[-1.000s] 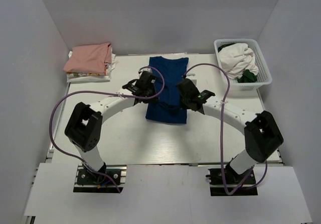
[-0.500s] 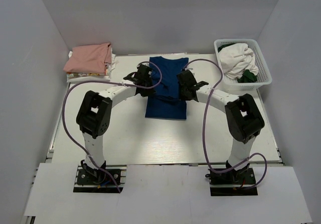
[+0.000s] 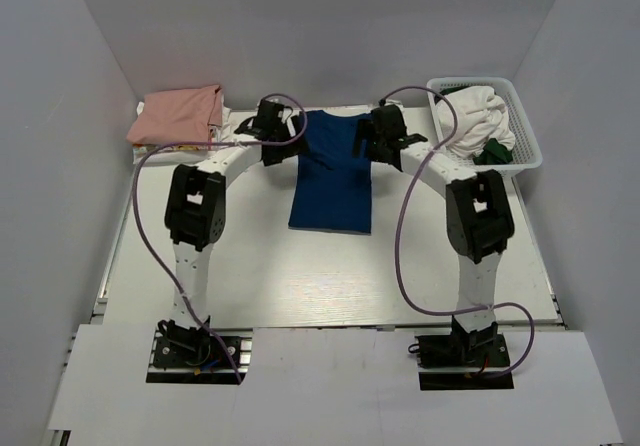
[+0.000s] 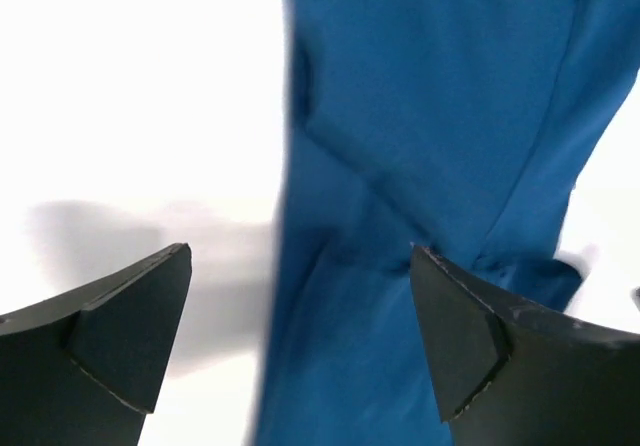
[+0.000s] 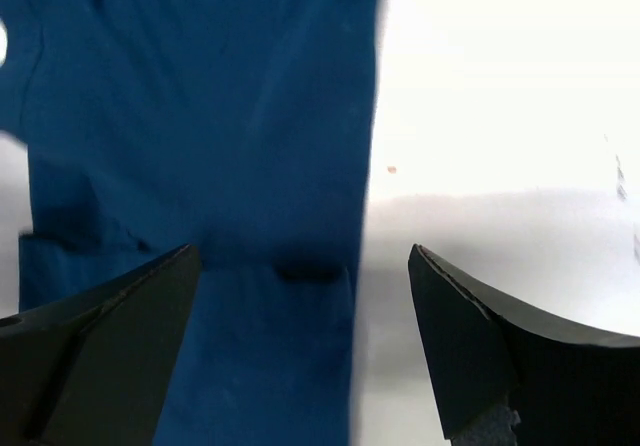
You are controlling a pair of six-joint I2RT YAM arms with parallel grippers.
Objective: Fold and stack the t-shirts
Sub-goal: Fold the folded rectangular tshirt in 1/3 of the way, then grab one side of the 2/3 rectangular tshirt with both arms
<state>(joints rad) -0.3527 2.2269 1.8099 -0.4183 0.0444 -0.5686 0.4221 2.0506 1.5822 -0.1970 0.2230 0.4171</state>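
1. Spread wide and empty, the jaws of the left gripper (image 4: 300, 256) sit above the left edge of the dark blue t-shirt (image 3: 332, 181).
2. The right gripper (image 5: 303, 251) is likewise parted and holds nothing, over the same shirt's right edge.
3. This shirt lies flat on the white table (image 3: 300, 276), folded into a long narrow panel at the far middle, its far end between the two grippers.
4. A folded salmon-pink t-shirt (image 3: 180, 114) tops a pile (image 3: 180, 148) in the far left corner.
5. At far right, a white lattice basket (image 3: 527, 146) holds white cloth (image 3: 475, 116) and a dark green piece (image 3: 495, 152).
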